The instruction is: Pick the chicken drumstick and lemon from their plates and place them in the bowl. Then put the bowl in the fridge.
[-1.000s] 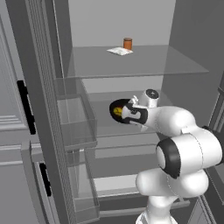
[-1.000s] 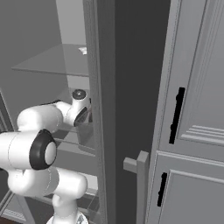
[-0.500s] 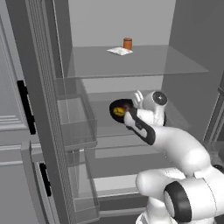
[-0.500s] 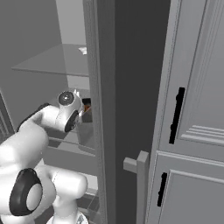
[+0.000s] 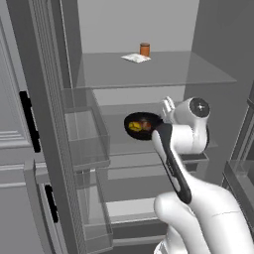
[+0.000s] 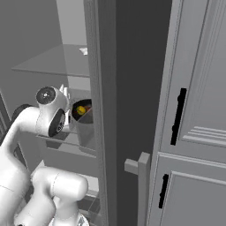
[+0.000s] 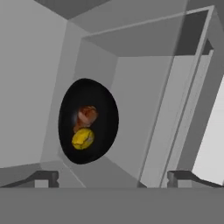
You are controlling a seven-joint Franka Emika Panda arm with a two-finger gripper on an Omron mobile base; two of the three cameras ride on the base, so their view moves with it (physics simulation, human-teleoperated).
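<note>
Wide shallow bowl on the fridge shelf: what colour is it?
Glossy black bowl, clearest in the hand view.

In the right base view, the wide glossy black bowl (image 6: 84,110) is half hidden behind the tall grey fridge's door edge (image 6: 100,110). The small reddish-brown chicken drumstick (image 7: 86,116) is too blurred to show its bone end. The jaws are hidden behind the arm's wrist in both base views.

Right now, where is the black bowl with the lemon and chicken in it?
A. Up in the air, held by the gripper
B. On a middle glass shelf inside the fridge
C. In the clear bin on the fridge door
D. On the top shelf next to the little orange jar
B: the bowl sits on a middle glass shelf of the fridge, holding the lemon and chicken drumstick, while the open gripper holds nothing.
</note>
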